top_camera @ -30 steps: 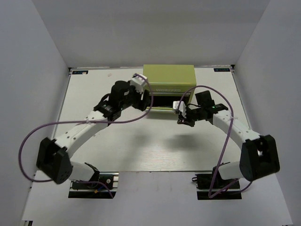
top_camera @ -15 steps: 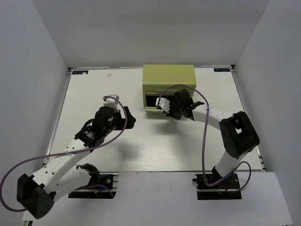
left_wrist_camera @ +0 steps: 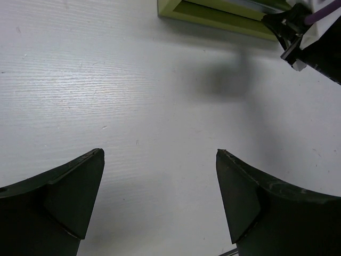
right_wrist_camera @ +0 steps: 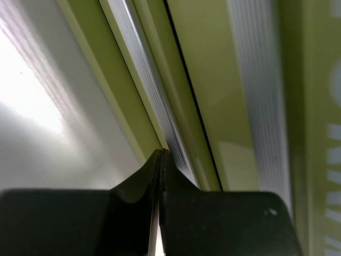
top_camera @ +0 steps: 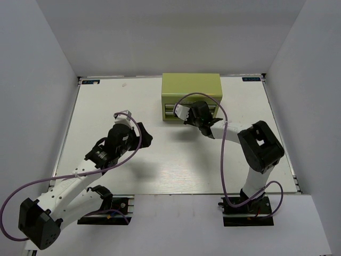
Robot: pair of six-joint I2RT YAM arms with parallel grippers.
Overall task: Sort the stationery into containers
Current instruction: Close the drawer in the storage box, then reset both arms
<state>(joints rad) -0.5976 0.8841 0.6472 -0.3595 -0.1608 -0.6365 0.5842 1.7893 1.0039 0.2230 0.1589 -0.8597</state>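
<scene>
The olive-green chest (top_camera: 191, 88) stands at the back of the table, both front drawers pushed in. My right gripper (top_camera: 189, 119) is shut and empty, its tips pressed against the chest's lower front. In the right wrist view the closed fingertips (right_wrist_camera: 162, 153) touch the green drawer front (right_wrist_camera: 224, 80) beside a silver rail. My left gripper (top_camera: 146, 134) is open and empty over bare table, left of and nearer than the chest. In the left wrist view its fingers (left_wrist_camera: 74, 186) are spread wide, with the chest's bottom edge (left_wrist_camera: 224, 15) at the top. No pens are in view.
The right arm's wrist and purple cable (left_wrist_camera: 314, 32) show at the top right of the left wrist view. White walls enclose the white table (top_camera: 176, 165) on three sides. Purple cables loop off both arms.
The left arm pulled back from the chest toward the near left. The right gripper swung in to the chest's front, and the drawer that stood open is now shut.
</scene>
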